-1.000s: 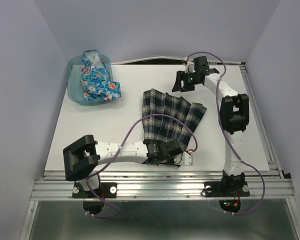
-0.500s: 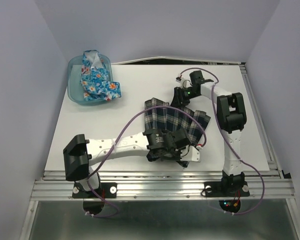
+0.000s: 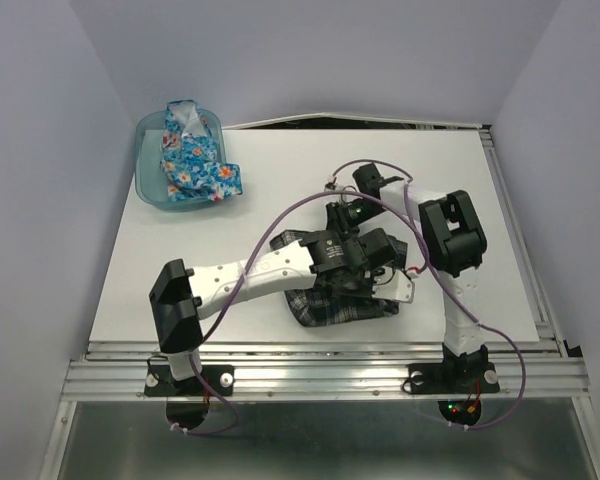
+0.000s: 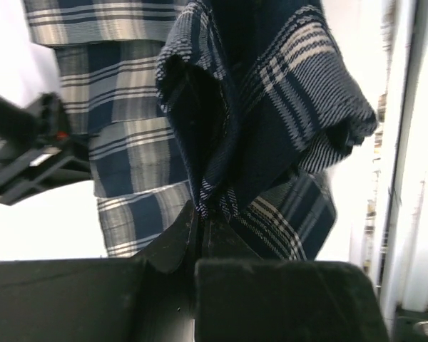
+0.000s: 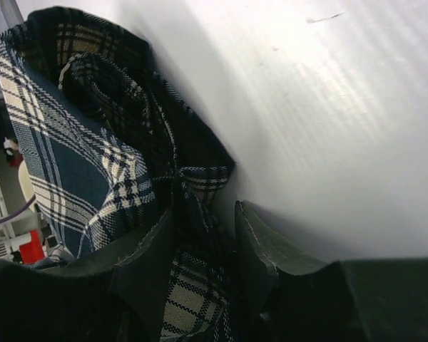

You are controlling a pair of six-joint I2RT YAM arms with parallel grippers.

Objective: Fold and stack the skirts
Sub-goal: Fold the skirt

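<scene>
Plaid skirt [image 3: 325, 310] mid-fold, well right of bin [image 3: 139, 160]. Your left claw [image 4: 200, 214] is pinched tight on a fold, right claw [image 5: 203, 228] nearly closed on another edge. Floral skirt [image 3: 192, 160] lies in bin, unfolded. Stacking not begun.

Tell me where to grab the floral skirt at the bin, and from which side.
Grip the blue floral skirt by the flap spilling over the teal bin's near-right rim toward the table. Come down from above on that side: the flap lies outside the wall, fairly flat, while the rest is bunched inside the bin.
</scene>
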